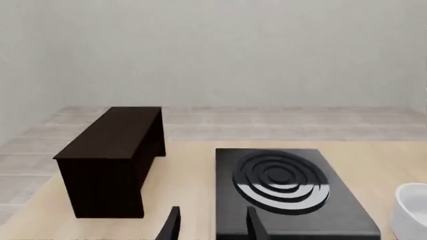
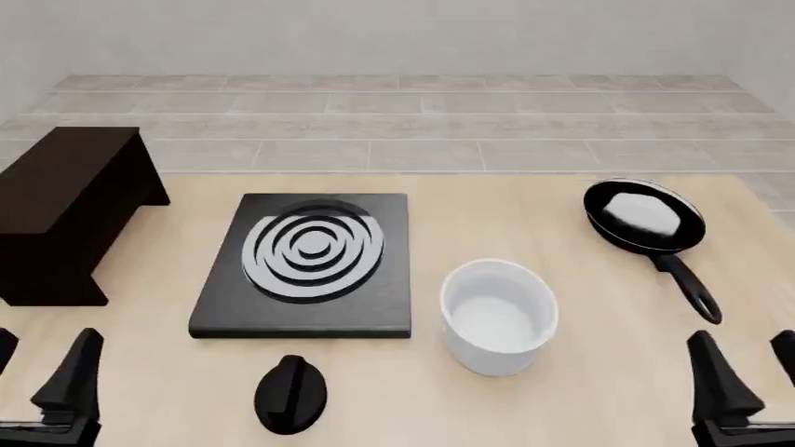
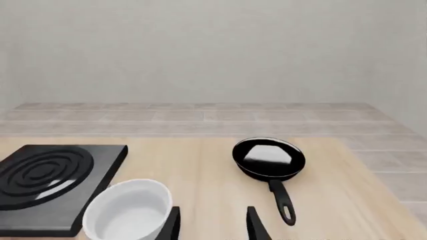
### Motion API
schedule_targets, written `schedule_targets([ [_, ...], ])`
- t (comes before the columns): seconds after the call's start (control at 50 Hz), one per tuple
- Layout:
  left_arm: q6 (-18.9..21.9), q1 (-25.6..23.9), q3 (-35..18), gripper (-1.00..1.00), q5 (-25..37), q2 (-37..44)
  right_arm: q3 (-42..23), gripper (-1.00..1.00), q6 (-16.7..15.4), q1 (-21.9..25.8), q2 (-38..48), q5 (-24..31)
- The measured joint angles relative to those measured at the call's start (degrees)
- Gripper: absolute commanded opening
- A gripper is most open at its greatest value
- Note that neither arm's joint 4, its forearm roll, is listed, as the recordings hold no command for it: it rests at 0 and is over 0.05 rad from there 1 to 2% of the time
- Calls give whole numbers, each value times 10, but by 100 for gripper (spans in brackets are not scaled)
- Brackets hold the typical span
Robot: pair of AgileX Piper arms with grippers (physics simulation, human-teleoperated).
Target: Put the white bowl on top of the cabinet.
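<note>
Cabinet (image 2: 62, 200): far left of table.
Stove plate (image 2: 311, 265): centre.
Bowl (image 2: 498, 315): right of stove plate.
Pan (image 2: 646, 223): right, behind bowl.
Knob (image 2: 290, 394): before stove plate.

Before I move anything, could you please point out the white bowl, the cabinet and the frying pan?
white bowl (image 2: 500, 317), front view, inner floor.
cabinet (image 2: 65, 177), front view, flat top.
frying pan (image 2: 643, 216), front view, inside of the pan.

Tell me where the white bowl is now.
In the front view, the white bowl stands on the table right of centre, beside the stove plate, nearer than the frying pan.
</note>
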Motion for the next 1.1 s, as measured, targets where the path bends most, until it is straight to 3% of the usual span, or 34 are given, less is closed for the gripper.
schedule_targets([
  [0.26, 5, -13, 0, 100, -27, 43, 1, 100, 7, -4, 13, -10],
  [0.58, 34, -85, -49, 100, -153, 227, 2, 100, 9, -5, 24, -20],
  [0.8, 67, -134, -113, 100, -223, 369, 2, 100, 9, -5, 29, -24],
  [1.1, 94, -165, -251, 100, -207, 519, 2, 100, 8, -5, 33, -28],
])
